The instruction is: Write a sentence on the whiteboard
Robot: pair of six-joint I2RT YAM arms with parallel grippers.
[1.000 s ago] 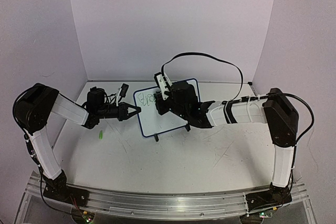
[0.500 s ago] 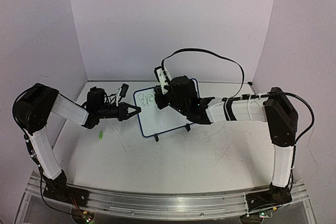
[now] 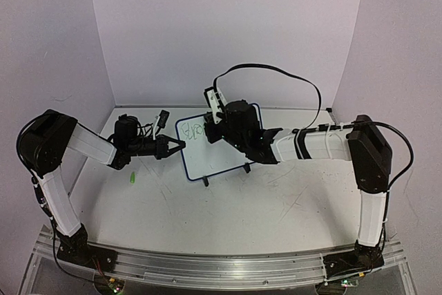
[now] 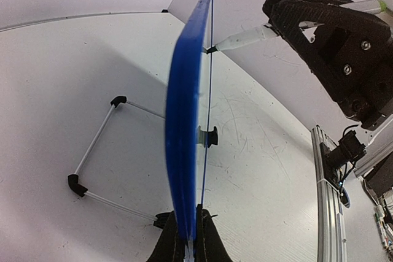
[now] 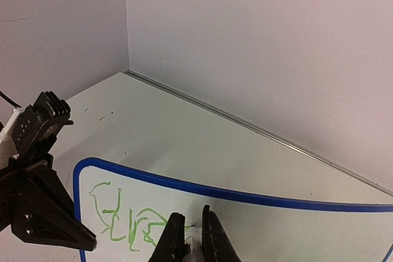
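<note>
The whiteboard point(image 3: 219, 151) stands tilted on the table, white with a blue frame. In the left wrist view the whiteboard point(image 4: 184, 115) appears edge-on, and my left gripper point(image 4: 186, 210) is shut on its near edge. The same left gripper point(image 3: 175, 146) reaches the board's left side from the left. My right gripper point(image 5: 191, 213) is shut on a white pen point(image 5: 195, 251), whose tip point(image 4: 215, 48) touches the board face. Green lettering, the sentence point(image 5: 116, 219), covers the board's upper left corner, just left of the right gripper point(image 3: 209, 131).
A small green cap point(image 3: 130, 179) lies on the table below the left arm. A wire stand with black corner pieces point(image 4: 98, 151) props the board from behind. The enclosure's back and side walls meet the table close behind the board point(image 5: 258, 130).
The right gripper with the pen shifted slightly up and back at the board, then held still. The left gripper and the board have not moved.
</note>
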